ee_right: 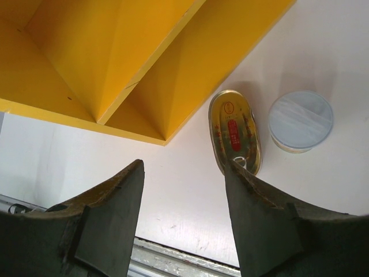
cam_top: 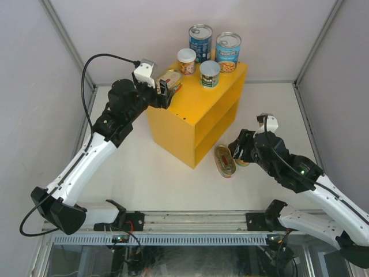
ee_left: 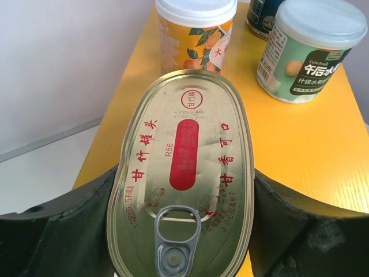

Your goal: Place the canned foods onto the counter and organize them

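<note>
My left gripper (cam_top: 164,92) is shut on a flat oval tin (cam_top: 172,79) and holds it tilted over the left corner of the yellow counter (cam_top: 193,109). In the left wrist view the tin (ee_left: 187,167) fills the space between both fingers (ee_left: 69,222). On the counter top stand two tall blue cans (cam_top: 200,40) (cam_top: 228,51) and two small pale-lidded cans (cam_top: 186,60) (cam_top: 210,73). My right gripper (cam_top: 238,150) is open and empty above the table. A second oval tin (ee_right: 234,131) and a small round can (ee_right: 301,121) lie just beyond it.
The counter's open shelf (ee_right: 121,75) faces the right arm. White walls enclose the table on three sides. The metal rail (cam_top: 190,222) runs along the near edge.
</note>
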Robot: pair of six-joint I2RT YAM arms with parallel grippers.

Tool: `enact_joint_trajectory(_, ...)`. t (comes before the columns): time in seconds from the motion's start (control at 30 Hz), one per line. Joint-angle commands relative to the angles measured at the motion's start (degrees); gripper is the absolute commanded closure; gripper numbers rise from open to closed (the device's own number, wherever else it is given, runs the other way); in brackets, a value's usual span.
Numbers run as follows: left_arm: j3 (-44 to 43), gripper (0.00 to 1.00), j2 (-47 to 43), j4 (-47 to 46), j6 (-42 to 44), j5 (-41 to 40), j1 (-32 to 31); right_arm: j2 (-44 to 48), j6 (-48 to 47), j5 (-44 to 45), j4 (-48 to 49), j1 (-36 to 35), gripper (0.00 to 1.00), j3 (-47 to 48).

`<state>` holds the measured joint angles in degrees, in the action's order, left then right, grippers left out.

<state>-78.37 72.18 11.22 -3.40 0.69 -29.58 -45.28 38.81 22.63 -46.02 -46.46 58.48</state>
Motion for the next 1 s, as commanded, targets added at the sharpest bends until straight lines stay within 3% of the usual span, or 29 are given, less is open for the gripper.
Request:
enact_joint_trajectory(0.0,0.1,1.0,-0.55,-8.14,1.24,0.72,0.75,-0.63,-0.12,0.79,2.0,0.4,0.42,2.17)
enact_joint_trajectory(0.57,4.09,1.0,-0.63,-11.26,1.68,4.23,5.82,-2.62,0.3,0.37,2.88,0.49,0.42,2.13)
enact_joint_trajectory(0.97,2.62,1.0,1.26,-11.16,1.15,12.85,8.47,-3.06,0.69,0.47,3.22,0.41,0.42,2.17)
